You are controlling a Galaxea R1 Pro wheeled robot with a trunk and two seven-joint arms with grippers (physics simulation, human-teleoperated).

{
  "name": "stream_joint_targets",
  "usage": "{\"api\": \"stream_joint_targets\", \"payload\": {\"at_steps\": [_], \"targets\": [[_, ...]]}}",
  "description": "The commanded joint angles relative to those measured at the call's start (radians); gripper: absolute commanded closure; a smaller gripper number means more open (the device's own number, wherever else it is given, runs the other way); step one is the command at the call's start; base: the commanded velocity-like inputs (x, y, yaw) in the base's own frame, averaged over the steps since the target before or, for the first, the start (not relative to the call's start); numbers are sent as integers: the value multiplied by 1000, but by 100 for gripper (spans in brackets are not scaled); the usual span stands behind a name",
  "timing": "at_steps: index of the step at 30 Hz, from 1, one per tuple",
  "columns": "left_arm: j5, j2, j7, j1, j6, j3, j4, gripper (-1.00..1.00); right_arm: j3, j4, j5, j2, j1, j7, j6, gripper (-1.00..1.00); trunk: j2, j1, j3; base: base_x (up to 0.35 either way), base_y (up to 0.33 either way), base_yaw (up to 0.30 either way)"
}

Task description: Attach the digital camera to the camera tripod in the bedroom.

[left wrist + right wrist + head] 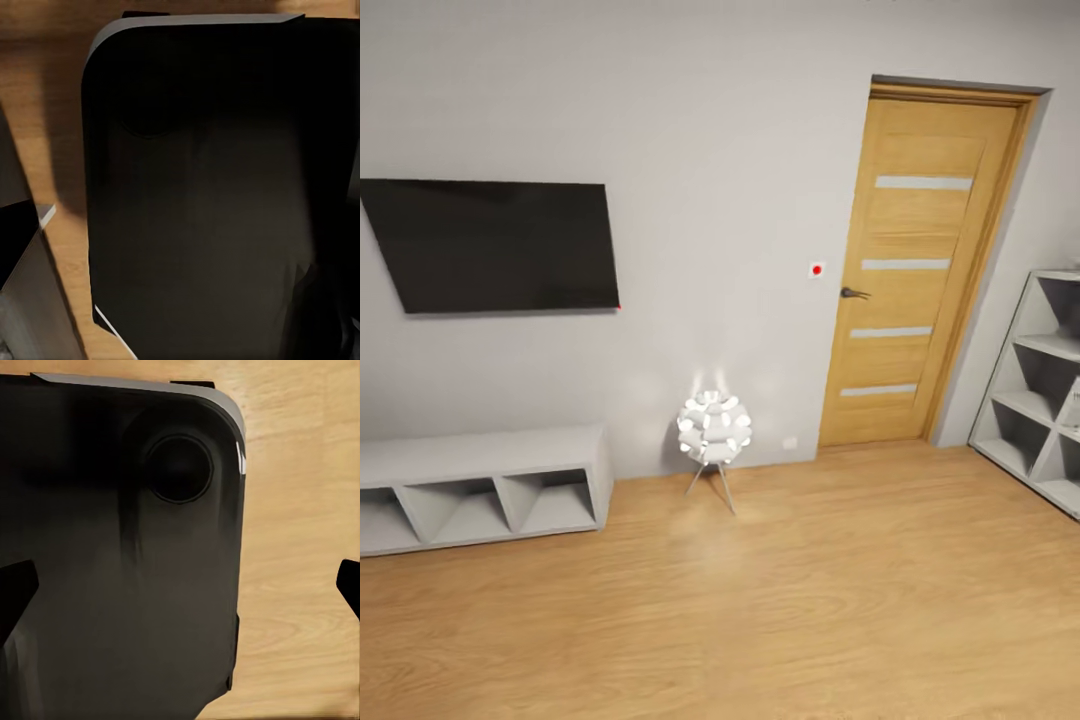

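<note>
In the bedroom [740, 120], faced a white wall across a bare stretch of wood floor [810, 610]. Saw a dark television [500, 245] mounted on that wall, well above a low white shelf unit [480, 452] pushed against its foot, presumably so that the screen could be watched from across the room. Noted a small round lamp [713, 427] on thin legs, lit, standing on the floor just beside the shelf unit's right end and close to the wall. Noted a light wood door [920, 270], closed, toward the wall's right end, with a little red-dotted switch [816, 269] just beside its handle [854, 293]. Caught white cube shelves [1050, 345] along the right-hand wall, near the corner by the door. Could not tell from these views where the camera or the tripod stood; judged the search for them not yet finished. Looked down along the right gripper [187, 585] and found its fingertips [15, 592] spread wide, released, carrying nothing, with the robot's own dark base [112, 607] and the floor below. Judged both arms tucked low beside the base [210, 210] for travel, not for reaching. Could not tell whether the left gripper was clenched or released.
</note>
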Motion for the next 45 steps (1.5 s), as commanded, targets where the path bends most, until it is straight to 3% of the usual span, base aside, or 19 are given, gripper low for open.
{"api": "stream_joint_targets", "payload": {"at_steps": [1,45], "targets": [[2,0,-1,0,-2,2,-1,-100,1,0,0,0,0,1,-3,-100,0,0,-1,0,0,-283],[4,2,1,0,-3,12,-2,-100,1,0,0,-1,0,0,-3,-100,0,0,-1,0,0,-283]]}}
